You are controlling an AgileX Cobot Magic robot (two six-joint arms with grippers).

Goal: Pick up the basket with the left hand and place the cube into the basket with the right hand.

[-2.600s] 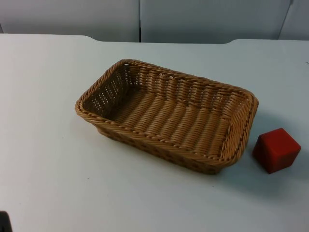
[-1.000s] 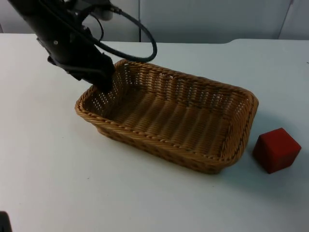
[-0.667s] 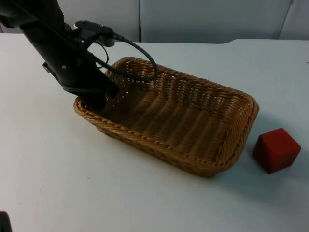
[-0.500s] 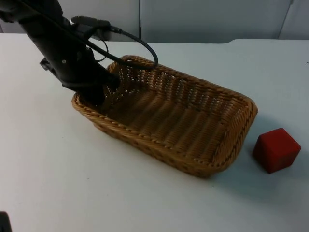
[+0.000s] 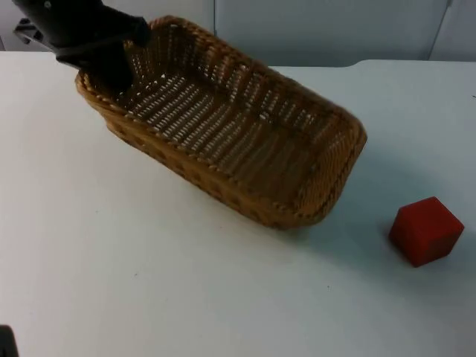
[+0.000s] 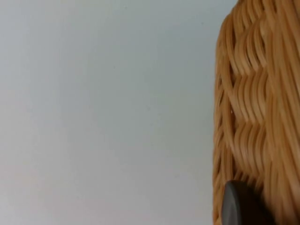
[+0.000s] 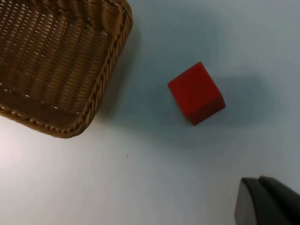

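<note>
The woven wicker basket (image 5: 245, 201) hangs tilted above the white table, its left end higher than its right. My left gripper (image 5: 111, 71) is shut on the rim of that left end, at the upper left in the top view. The left wrist view has the basket's wall (image 6: 253, 117) close up, with a black fingertip (image 6: 241, 206) against it. The red cube (image 5: 426, 230) rests on the table to the right of the basket, apart from it. In the right wrist view the cube (image 7: 196, 93) lies beside the basket's corner (image 7: 101, 93), and my right gripper (image 7: 265, 201) hovers above the table short of the cube.
The grey partition wall (image 5: 312, 30) closes the table at the back. Bare white table top (image 5: 186, 297) stretches in front of the basket and around the cube.
My left arm came in, closed on the basket's left end and raised it up and to the left, so it tilts. The cube has stayed put.
</note>
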